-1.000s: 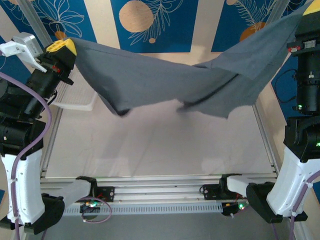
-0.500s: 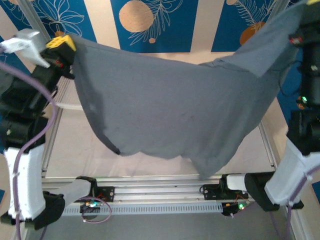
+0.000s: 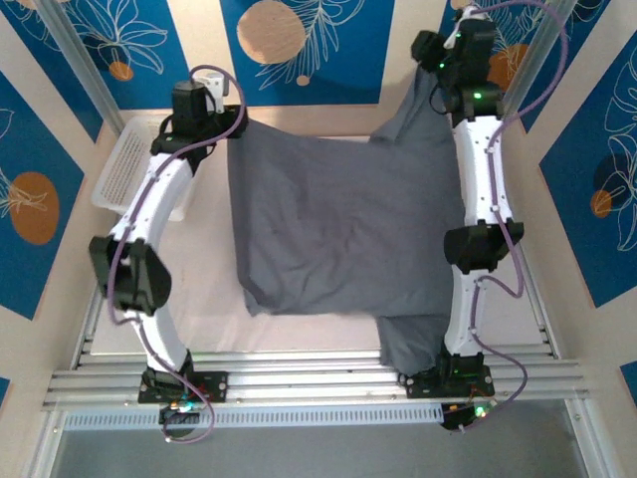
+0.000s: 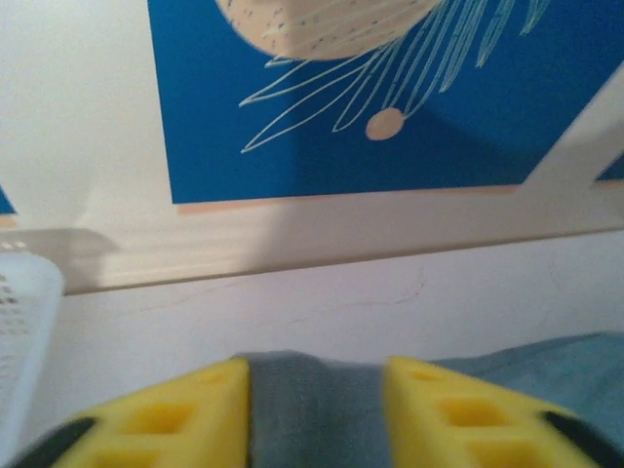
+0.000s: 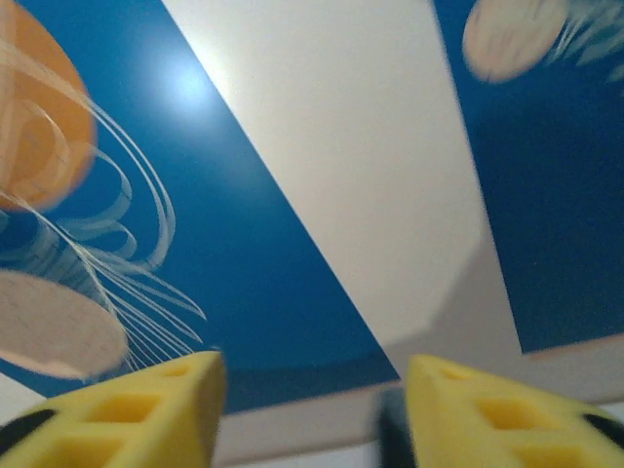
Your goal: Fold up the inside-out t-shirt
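The inside-out t-shirt (image 3: 338,224), plain slate grey, lies spread over the table, and one part hangs over the near edge (image 3: 413,344). Its far right corner (image 3: 413,110) rises toward my right gripper (image 3: 430,55). My left gripper (image 3: 231,118) is at the shirt's far left corner. In the left wrist view its yellow fingers (image 4: 210,414) stand apart, with a band of grey cloth (image 4: 317,409) lying between them. In the right wrist view the right gripper (image 5: 312,375) is open, with wall panels and a bit of grey cloth between its fingers.
A white mesh basket (image 3: 124,169) stands at the table's far left, and its rim (image 4: 19,312) shows beside the left gripper. Blue patterned wall panels (image 3: 299,50) close off the far side. Both arms reach out to the far edge. An aluminium rail (image 3: 318,373) runs along the near edge.
Both arms have moved down and inward from holding the shirt up in the air. The shirt has come down onto the table. Both grippers have opened.
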{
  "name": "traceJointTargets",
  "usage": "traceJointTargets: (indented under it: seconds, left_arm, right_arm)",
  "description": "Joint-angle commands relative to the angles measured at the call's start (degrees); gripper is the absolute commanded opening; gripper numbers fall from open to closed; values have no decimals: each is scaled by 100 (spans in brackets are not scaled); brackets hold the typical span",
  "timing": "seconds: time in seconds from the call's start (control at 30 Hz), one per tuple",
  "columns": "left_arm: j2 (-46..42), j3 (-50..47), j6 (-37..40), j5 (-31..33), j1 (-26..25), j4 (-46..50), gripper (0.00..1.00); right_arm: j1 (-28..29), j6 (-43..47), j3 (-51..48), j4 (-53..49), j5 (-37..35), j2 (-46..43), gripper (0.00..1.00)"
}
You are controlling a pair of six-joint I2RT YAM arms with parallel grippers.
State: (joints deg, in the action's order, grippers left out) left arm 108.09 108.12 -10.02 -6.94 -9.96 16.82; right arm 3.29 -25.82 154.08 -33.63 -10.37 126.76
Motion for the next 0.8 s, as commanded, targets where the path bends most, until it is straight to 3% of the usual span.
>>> traceJointTargets:
  seconds: [0.0,0.07,0.23,0.37,0.47,0.53,0.6,0.63,0.7,0.77]
  left_arm:
    - [168,1003,289,-72,125,-243,52]
    - [187,1226,208,-171,130,-82,54]
    - [-105,1120,-905,-522,-18,659,64]
    - [-666,-311,-1155,-484,-678,788,64]
    - [-1020,-1677,-1281,-185,-1244,354,49]
    - [-1051,-2365,-1445,-98,-1472,15,31]
    - [-855,-2689,-1494,58,-1592,68,5]
    - [-758,-2782,-1471,164,-1613,112,0]
    - [-551,-2980,-1459,568,-1615,194,0]
    - [-301,-3026,-1450,894,-1591,246,0]
  right_arm:
    - [-293,288,234,189,612,-440,57]
    - [-439,202,11,-72,796,-611,56]
    - [-325,432,0,-1610,739,-953,59]
    - [-290,360,-157,-3249,1286,-1083,60]
    - [-206,638,-1344,-3764,1423,-1382,52]
    - [-166,756,-3203,-2992,1123,-2027,47]
    - [-346,587,-4986,-2077,813,-2717,37]
    - [-484,475,-5528,-1865,784,-2933,30]
    - [-795,183,-6550,-1367,930,-3230,15]
    - [-938,-112,-7343,-826,1074,-3387,8]
